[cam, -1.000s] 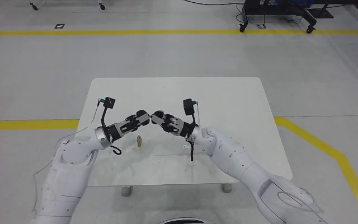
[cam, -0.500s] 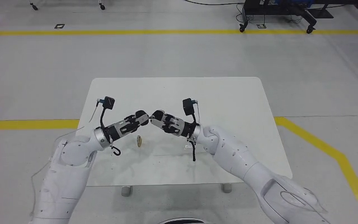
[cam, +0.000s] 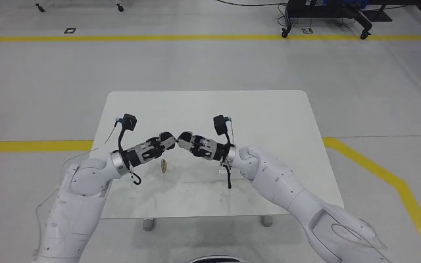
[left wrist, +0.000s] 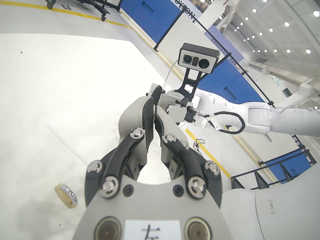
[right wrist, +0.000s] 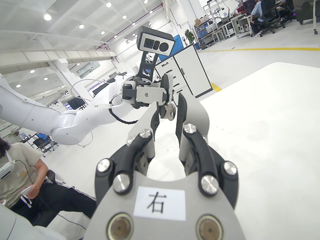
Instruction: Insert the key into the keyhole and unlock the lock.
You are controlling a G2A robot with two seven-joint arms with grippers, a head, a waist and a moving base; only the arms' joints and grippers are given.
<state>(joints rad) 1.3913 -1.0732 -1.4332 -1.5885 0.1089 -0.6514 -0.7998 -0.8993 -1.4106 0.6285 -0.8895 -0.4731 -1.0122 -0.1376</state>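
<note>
Silver and small, the key [right wrist: 171, 111] is pinched in my left gripper [left wrist: 154, 112], whose fingers are squeezed tight together; its round head pokes out between the fingers of my right gripper [right wrist: 168, 106], which stand a little way apart — one on each side of the head, and I cannot tell if they touch it; my two grippers meet tip to tip up above the white table [cam: 263, 118]. Down on the table lies the yellow lock [cam: 163, 166] with its shiny loop — near my left arm, held by nothing; the key is up in the air, apart from it.
</note>
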